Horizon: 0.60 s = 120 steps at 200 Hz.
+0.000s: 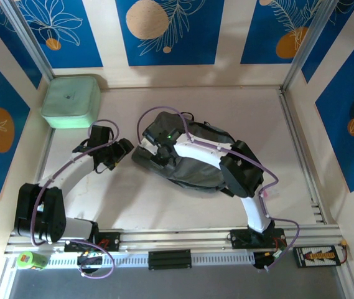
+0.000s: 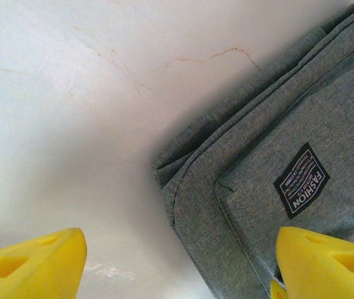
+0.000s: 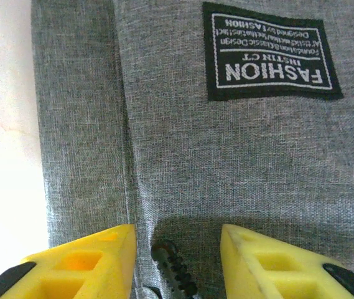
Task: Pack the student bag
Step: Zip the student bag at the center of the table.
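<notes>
Grey student bag [image 1: 190, 174] sprawls overhead; the wrist cameras read its FASHION label [image 3: 270, 53].

left hand [image 2: 178, 246] open wide | right hand [image 3: 178, 240] part-open (narrower gap)

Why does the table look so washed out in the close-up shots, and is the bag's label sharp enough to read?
Left wrist view: glare bleaches the table to near white; the label on the student bag reads FASHION, slightly soft. Right wrist view: label crisp but upside down, table strip overexposed. Top external view: even light, soft shadows.
</notes>
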Tool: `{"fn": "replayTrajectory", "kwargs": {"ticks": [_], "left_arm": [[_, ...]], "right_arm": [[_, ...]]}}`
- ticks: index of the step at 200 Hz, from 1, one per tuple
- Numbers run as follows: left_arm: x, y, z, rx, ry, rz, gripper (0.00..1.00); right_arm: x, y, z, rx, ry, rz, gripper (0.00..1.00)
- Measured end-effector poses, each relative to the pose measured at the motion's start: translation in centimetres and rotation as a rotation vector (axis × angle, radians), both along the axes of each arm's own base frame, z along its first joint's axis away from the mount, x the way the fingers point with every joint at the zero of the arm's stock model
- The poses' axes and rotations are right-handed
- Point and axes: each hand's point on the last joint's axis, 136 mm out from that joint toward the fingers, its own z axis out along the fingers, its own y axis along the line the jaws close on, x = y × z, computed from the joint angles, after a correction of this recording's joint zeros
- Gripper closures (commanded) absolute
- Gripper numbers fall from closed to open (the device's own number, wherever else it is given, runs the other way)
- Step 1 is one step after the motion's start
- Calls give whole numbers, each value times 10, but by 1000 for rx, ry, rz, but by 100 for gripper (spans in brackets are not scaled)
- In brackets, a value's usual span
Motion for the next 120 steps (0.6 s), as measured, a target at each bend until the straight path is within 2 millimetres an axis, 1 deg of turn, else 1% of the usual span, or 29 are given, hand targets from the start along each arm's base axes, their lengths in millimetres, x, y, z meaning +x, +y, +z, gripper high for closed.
{"fn": "replayTrajectory", "kwargs": {"ticks": [33,69,78,86,97,113,120], "left_arm": [[0,0,-1,-2,3,-2,20],[0,0,-2,-1,5,-2,20],[0,0,-2,-1,7,-2,20],[0,0,-2,-1,7,-2,20],[0,0,-3,-1,8,-2,20],[0,-1,-2,-1,9,-3,20],[0,-1,-2,-3,8,-4,20]], "right_arm": [[-5,-5,-1,-43,12,55,61],[-11,-12,-9,-93,36,95,60],[-10,-13,-11,-98,36,99,65],[-9,-13,-12,-107,28,102,71],[-6,-14,-13,-116,16,98,84],[-4,-15,-12,-124,4,101,89],[-3,-15,-12,-124,-3,98,90]]}}
